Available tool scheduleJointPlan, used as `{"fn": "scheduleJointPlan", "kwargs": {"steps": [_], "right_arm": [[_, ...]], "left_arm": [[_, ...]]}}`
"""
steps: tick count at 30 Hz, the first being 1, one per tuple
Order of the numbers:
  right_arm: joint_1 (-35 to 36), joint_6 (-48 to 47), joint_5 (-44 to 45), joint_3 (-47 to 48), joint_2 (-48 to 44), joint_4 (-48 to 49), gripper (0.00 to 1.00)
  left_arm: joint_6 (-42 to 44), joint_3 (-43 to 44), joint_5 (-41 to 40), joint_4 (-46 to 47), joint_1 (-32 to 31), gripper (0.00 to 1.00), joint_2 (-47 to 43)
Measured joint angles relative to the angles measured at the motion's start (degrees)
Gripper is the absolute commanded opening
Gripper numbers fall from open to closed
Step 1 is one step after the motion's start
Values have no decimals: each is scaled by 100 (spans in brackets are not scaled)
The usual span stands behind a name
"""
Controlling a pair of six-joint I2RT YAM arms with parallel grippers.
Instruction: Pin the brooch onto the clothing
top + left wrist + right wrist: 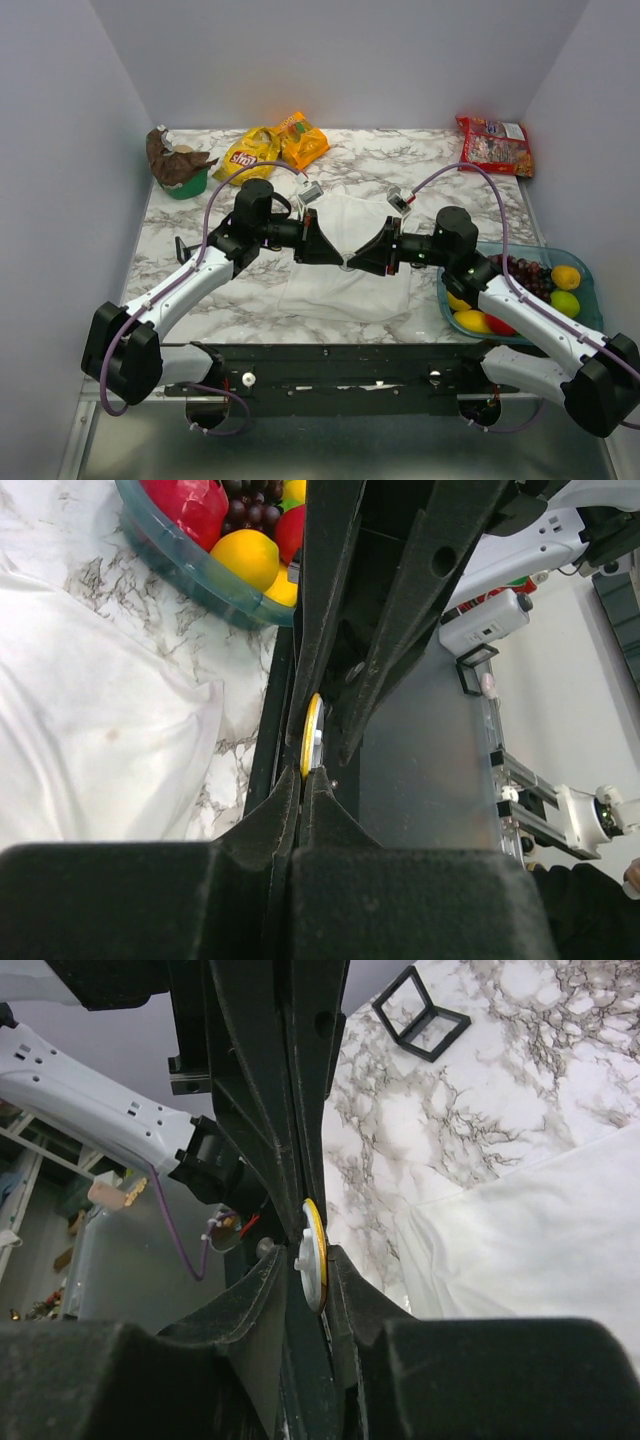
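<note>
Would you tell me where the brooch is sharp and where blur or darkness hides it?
Left wrist: the brooch is sharp, the near fingers dark and blurred; right wrist: likewise crisp beyond soft black fingers; top external: evenly lit, sharp, yet the left end effector and right end effector hide it.

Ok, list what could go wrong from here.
1. The brooch is pinched in the left pincer, with the opening right pincer at its rim; a slip there could drop it onto the clothing.
2. The pincers meet tip to tip, so pushing closer may jam them together.
</note>
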Motion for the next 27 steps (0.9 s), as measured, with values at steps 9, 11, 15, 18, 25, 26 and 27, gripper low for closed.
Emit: {"fn": "scheduleJointPlan", "kwargs": {"steps": [9,11,15,18,25,26,27], "right_arm": [[57,-42,136,0,17,-22,33],[81,-59,164,0,50,-22,31],[146,-109,243,0,127,-33,25],[179,-144,319,2,151,-98,19],[192,-153,417,2,151,-120,10],[199,-153,435,2,151,-120,10],[210,-157,457,2,151,-125,10]], "left_arm": [[4,0,-17,-92,0,0,74],[15,0,-20,-125,0,0,74],[24,0,-24,-160,0,0,74],[42,0,-50,-190,0,0,74],[94,0,-96,-229,0,0,74],[103,0,-105,-234,0,0,74],[107,0,-107,-240,0,0,74]]}}
